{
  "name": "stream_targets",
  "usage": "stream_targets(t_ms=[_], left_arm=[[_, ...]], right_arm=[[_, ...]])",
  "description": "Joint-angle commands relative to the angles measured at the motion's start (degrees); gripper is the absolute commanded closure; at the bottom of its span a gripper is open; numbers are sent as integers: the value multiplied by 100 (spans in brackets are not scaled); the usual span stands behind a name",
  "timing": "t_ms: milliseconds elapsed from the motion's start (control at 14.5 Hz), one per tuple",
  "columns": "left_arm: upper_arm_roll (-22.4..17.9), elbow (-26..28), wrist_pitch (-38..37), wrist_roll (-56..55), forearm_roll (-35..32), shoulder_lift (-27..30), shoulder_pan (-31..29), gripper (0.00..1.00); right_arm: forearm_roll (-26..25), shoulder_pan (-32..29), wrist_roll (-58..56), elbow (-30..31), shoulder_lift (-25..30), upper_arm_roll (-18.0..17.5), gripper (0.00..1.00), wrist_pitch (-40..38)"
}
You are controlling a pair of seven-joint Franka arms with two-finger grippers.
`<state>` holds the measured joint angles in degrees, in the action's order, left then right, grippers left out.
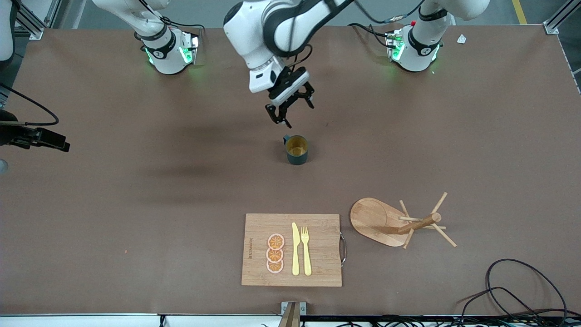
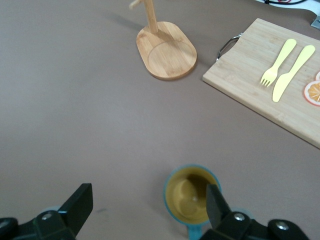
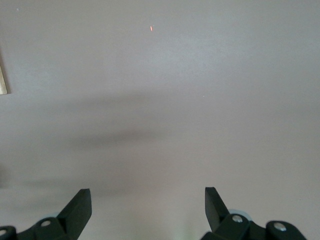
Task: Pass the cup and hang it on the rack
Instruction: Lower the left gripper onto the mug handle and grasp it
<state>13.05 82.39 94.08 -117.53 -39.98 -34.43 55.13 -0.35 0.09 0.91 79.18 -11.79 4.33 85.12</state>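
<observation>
The cup [image 1: 297,150], a dark teal mug with a tan inside, stands upright mid-table, its handle turned toward the robots' bases. My left gripper [image 1: 294,113] hangs open well above the table beside the cup, on the bases' side. In the left wrist view the cup [image 2: 192,195] sits by one fingertip [image 2: 216,200] of the left gripper [image 2: 148,202], and nothing is between the fingers. The rack [image 1: 374,220] stands nearer the front camera, toward the left arm's end; its oval base [image 2: 167,50] shows in that view. My right gripper [image 1: 63,145] waits open over bare table [image 3: 147,205] at the right arm's end.
A bamboo cutting board [image 1: 290,250] with a yellow knife, a fork and orange slices lies near the front edge, beside the rack; it also shows in the left wrist view [image 2: 260,75]. Black cables [image 1: 513,290] loop at the front corner by the left arm's end.
</observation>
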Motion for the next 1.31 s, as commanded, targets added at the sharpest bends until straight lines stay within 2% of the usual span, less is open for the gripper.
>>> stream_targets(t_ms=[0,346,761,1245], left_arm=[[-118,-662,-48,-682,-465,-826,383,0],[-118,-1013,-48,-1289,-1186,-1600,841,0],[-381,-1120,136,-1615,-1214,-2120,973,0],[-646,-1120,479,-1809,-1223,-2445,982,1]], right_arm=[[35,-79,76,-148,-104,-55,0,-57],[35,0,103,-192,-86,-63,0,-101],[70,79,147,-157,-42,-81,0,-355],[158,9,147,-122,-34,-46,0,-364]])
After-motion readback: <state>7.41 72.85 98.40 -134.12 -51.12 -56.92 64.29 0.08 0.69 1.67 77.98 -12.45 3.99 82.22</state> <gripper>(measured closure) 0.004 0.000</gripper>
